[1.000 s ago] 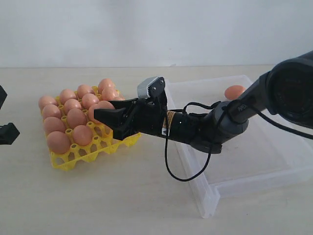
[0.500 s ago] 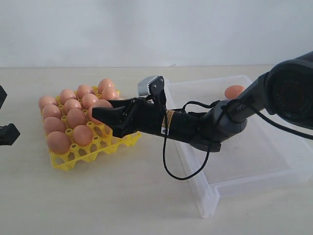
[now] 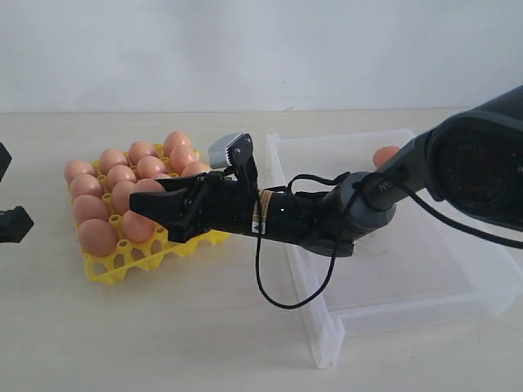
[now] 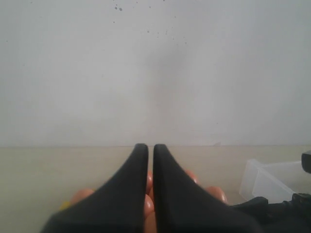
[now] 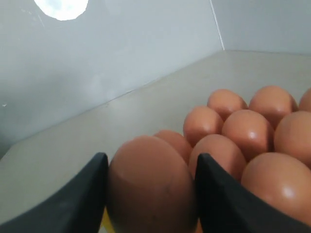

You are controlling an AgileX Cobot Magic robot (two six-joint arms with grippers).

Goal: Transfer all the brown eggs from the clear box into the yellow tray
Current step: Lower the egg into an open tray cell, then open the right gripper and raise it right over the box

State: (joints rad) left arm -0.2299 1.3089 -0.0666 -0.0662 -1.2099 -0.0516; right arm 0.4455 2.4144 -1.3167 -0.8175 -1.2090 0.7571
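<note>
Pale wall rises behind the beige surface (image 3: 163,343) and meets it along the far edge. Toward the surface's left side lies the yellow tray (image 3: 110,273). Most of its cups are filled with brown eggs (image 3: 122,174), and bare lattice shows along its near edge. My right tool (image 5: 151,162) reaches across over the tray's near right part. Its jaws are spread around a single egg (image 5: 148,194), with a finger pressed to each side of it. That egg does not sit in a cup. The clear box (image 3: 425,278) lies toward the surface's right side, near the tray. A lone egg (image 3: 384,155) rests by its far wall, half hidden by my arm. My left tool (image 4: 149,150) hangs left of the tray, its jaws pressed together.
</note>
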